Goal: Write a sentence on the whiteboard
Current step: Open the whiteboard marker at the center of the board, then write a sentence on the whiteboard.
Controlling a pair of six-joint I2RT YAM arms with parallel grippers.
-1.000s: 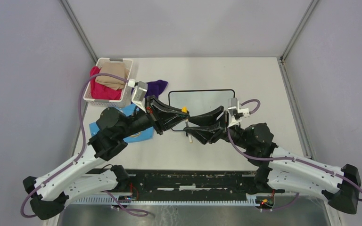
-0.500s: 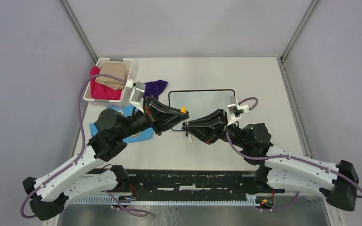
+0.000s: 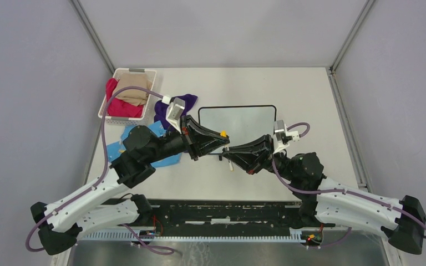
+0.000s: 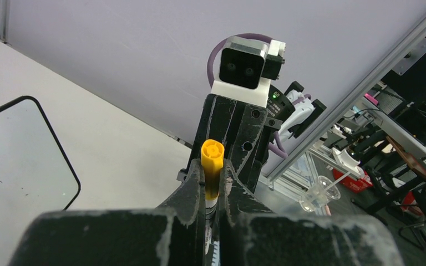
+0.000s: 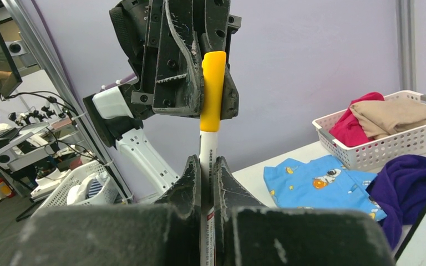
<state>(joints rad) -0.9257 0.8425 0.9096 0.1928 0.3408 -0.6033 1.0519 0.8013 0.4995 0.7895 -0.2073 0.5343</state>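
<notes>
A marker with a yellow cap (image 5: 213, 88) and a white barrel (image 5: 208, 147) is held in the air between both grippers. My left gripper (image 4: 211, 172) is shut on the yellow cap (image 4: 211, 160). My right gripper (image 5: 207, 166) is shut on the white barrel, facing the left one tip to tip. In the top view the two meet just in front of the whiteboard (image 3: 244, 119), left gripper (image 3: 222, 137) above right gripper (image 3: 228, 154). The whiteboard lies flat with a thin black frame. No sentence shows on the part of it in view.
A white basket (image 3: 106, 108) with red and tan cloths stands at the back left. A purple cloth (image 3: 178, 103) and a blue printed cloth (image 3: 161, 160) lie beside the left arm. Metal posts rise at both back corners of the table (image 3: 310, 100).
My right gripper has closed onto the marker's white barrel. Both grippers have shifted a little to the right and toward the near edge, with the left still gripping the cap.
</notes>
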